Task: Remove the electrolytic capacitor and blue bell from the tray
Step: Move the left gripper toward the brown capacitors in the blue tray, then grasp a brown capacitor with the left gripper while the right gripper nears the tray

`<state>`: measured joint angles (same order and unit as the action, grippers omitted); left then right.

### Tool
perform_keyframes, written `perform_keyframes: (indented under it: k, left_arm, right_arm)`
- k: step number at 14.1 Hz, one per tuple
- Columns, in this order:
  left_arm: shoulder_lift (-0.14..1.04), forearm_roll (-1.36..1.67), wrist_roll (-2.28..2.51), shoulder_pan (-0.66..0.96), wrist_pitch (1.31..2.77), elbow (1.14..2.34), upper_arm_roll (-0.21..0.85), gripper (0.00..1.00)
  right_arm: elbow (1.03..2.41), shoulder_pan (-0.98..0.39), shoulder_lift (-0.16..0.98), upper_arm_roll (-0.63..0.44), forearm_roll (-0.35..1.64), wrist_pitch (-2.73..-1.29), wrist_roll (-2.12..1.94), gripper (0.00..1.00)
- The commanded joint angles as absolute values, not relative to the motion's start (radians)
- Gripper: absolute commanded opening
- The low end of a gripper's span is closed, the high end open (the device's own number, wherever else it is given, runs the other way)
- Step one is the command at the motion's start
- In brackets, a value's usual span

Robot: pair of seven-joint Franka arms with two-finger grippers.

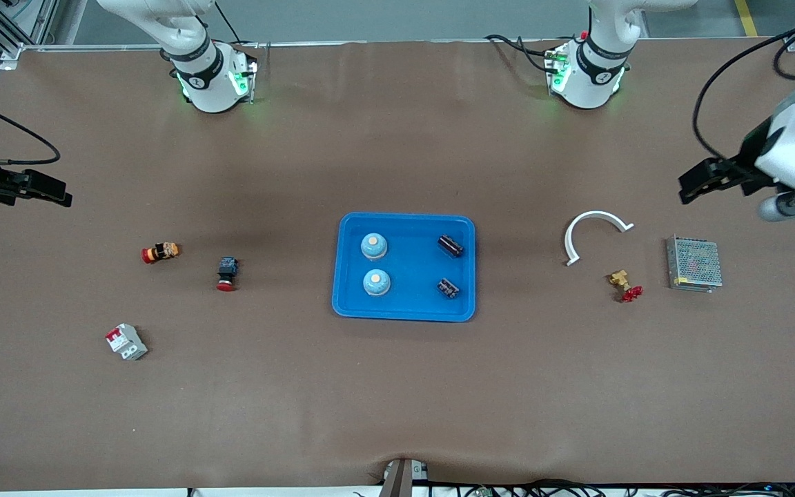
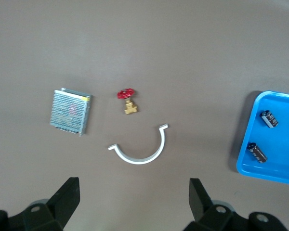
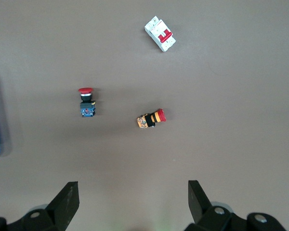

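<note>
A blue tray (image 1: 403, 312) sits mid-table. In it are two pale blue bells (image 1: 374, 245) (image 1: 376, 281) and two black capacitors (image 1: 450, 246) (image 1: 448, 288). The capacitors (image 2: 269, 119) (image 2: 257, 152) and the tray's corner (image 2: 279, 172) also show in the left wrist view. My left gripper (image 1: 693, 188) is open and empty, raised over the table's left-arm end; in its wrist view (image 2: 134, 192) nothing is between the fingers. My right gripper (image 1: 52, 193) is open and empty, raised over the right-arm end; its wrist view (image 3: 133, 195) shows bare table between the fingers.
Toward the left arm's end lie a white curved clip (image 1: 594, 231), a brass valve with a red handle (image 1: 625, 284) and a metal mesh box (image 1: 694, 264). Toward the right arm's end lie an orange button (image 1: 161, 252), a red-capped push button (image 1: 228, 273) and a white breaker (image 1: 126, 342).
</note>
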<state>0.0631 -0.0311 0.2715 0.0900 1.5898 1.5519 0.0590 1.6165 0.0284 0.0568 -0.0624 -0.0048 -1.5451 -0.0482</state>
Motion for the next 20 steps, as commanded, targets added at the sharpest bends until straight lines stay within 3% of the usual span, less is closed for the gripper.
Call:
perform_keyframes:
  k: [1, 3, 11, 14, 20]
  left_arm:
    - [0.058, -0.02, 0.296, 0.12, 1.699, 1.653, 0.069, 1.0]
    - [0.063, -0.015, 0.342, 0.132, 1.77, 1.718, 0.083, 1.0]
    - [0.248, -0.014, 0.698, 0.195, 1.934, 1.77, 0.235, 1.0]
    - [0.27, -0.014, 0.781, 0.229, 2.086, 1.854, 0.235, 1.0]
    - [0.371, -0.02, 1.063, 0.334, 2.201, 1.861, 0.233, 1.0]
  right_arm:
    - [1.608, 0.043, 0.054, -0.048, -0.009, -1.532, -0.057, 1.0]
    - [1.603, 0.043, 0.054, -0.046, -0.006, -1.532, -0.057, 1.0]
    - [1.589, 0.031, 0.052, -0.04, 0.0, -1.542, -0.045, 1.0]
    - [1.571, -0.011, 0.054, -0.041, 0.067, -1.548, -0.028, 1.0]
    - [1.574, -0.196, 0.101, -0.04, 0.1, -1.64, 0.234, 1.0]
